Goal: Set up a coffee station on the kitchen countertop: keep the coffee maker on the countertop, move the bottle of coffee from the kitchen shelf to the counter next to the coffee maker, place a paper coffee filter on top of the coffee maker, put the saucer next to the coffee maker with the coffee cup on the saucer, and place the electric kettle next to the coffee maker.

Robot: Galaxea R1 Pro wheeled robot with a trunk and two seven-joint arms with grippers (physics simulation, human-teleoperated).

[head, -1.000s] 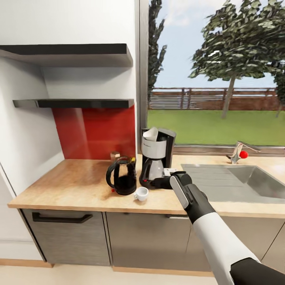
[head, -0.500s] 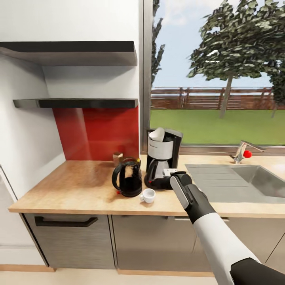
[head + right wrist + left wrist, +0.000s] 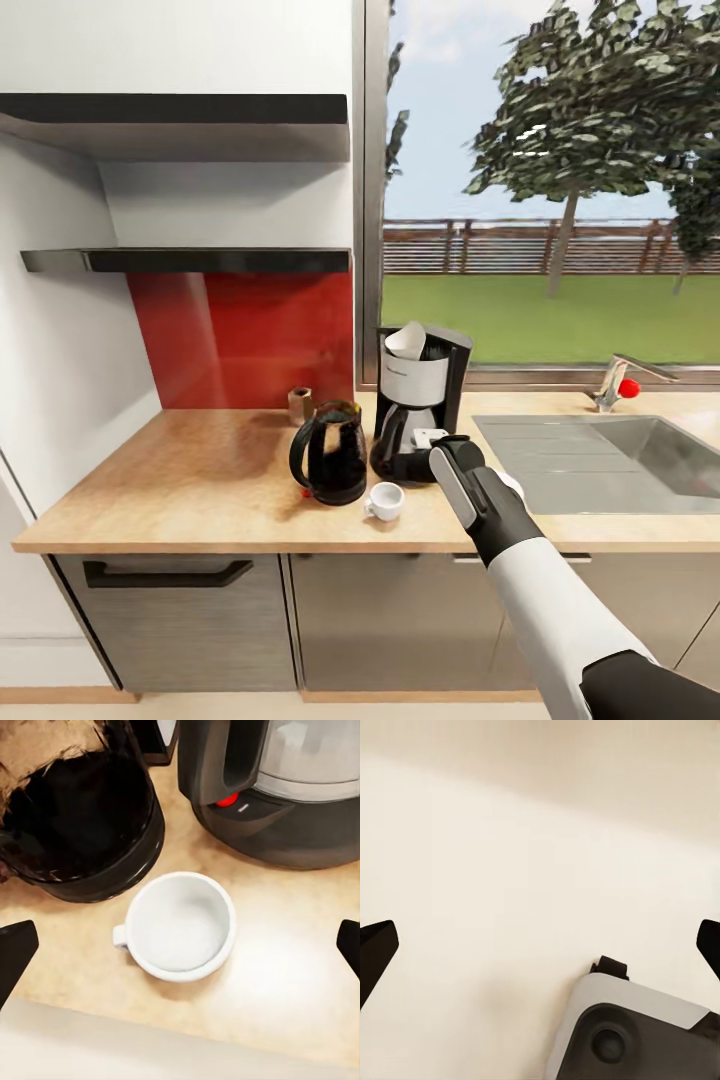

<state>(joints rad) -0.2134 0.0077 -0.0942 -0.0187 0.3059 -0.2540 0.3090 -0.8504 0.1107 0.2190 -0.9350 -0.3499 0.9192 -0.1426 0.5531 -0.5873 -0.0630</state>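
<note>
On the wooden countertop (image 3: 180, 480) stands the black coffee maker (image 3: 422, 405), with a white paper filter (image 3: 405, 341) on top of it. To its left is the dark electric kettle (image 3: 330, 465). Behind the kettle sits a small brown bottle of coffee (image 3: 300, 404). The white coffee cup (image 3: 385, 500) rests on the bare counter in front of both. My right gripper (image 3: 452, 452) hovers above the counter just right of the cup. In the right wrist view the cup (image 3: 180, 924) lies upright below the open gripper (image 3: 180, 945), its fingertips (image 3: 16, 952) spread wide. My left gripper (image 3: 540, 945) is open over pale floor.
A steel sink (image 3: 650, 460) with a tap (image 3: 618, 380) takes up the counter's right part. Two dark wall shelves (image 3: 190, 260) hang over the left part, in front of a red backsplash. A white sliver (image 3: 512, 486) shows behind my right forearm.
The whole head picture has shifted, so the camera has moved. The counter things now sit further right in view, and the cup is nearer my right gripper. The arm's pose looks unchanged.
</note>
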